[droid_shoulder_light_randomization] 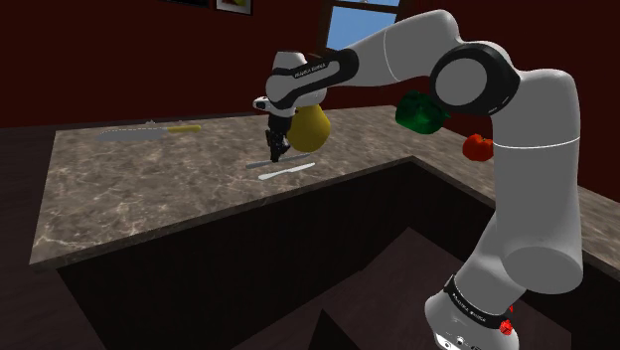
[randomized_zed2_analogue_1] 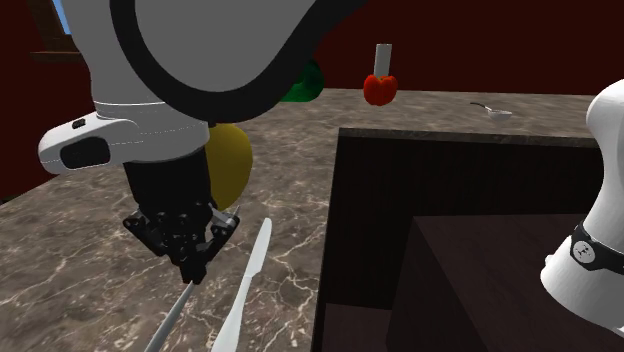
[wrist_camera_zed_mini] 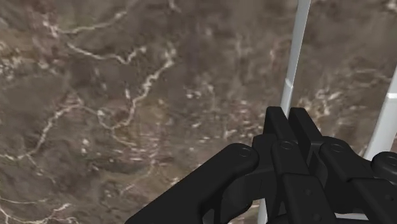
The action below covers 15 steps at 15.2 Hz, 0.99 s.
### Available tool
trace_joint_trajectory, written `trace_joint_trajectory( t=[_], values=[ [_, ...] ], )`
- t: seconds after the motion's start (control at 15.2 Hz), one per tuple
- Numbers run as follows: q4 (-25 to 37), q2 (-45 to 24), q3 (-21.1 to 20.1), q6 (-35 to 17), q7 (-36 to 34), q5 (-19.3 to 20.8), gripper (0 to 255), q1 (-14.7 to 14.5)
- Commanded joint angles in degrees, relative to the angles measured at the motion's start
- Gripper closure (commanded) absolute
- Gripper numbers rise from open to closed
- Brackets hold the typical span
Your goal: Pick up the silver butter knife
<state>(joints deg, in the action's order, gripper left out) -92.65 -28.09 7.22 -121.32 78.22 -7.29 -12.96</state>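
The knife (wrist_camera_zed_mini: 294, 57) is a thin, pale silver strip, seen nearly edge-on, low over the counter (droid_shoulder_light_randomization: 149, 189) of brown stone veined with white. The black gripper (wrist_camera_zed_mini: 286, 124) has its fingers pressed together around the knife's middle, hiding that part. I cannot tell whether the knife touches the counter. A broader, flat white utensil (randomized_zed2_analogue_1: 245, 290) lies just beside it, cut off by the second exterior view's bottom edge.

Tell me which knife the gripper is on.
The slim grey knife, clasped between the gripper's fingers; the broader white knife lies beside it, untouched.
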Motion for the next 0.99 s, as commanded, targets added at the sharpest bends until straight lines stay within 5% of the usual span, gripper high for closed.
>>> trace_joint_trajectory(
  t=[0.0, 0.92],
  values=[
    [0.3, 0.3, 0.0, 0.6, -0.1, 0.1, 255, 0.0],
    [6.2, 3.6, 0.4, 9.8, -0.9, 0.9, 255, -0.1]
  ],
)
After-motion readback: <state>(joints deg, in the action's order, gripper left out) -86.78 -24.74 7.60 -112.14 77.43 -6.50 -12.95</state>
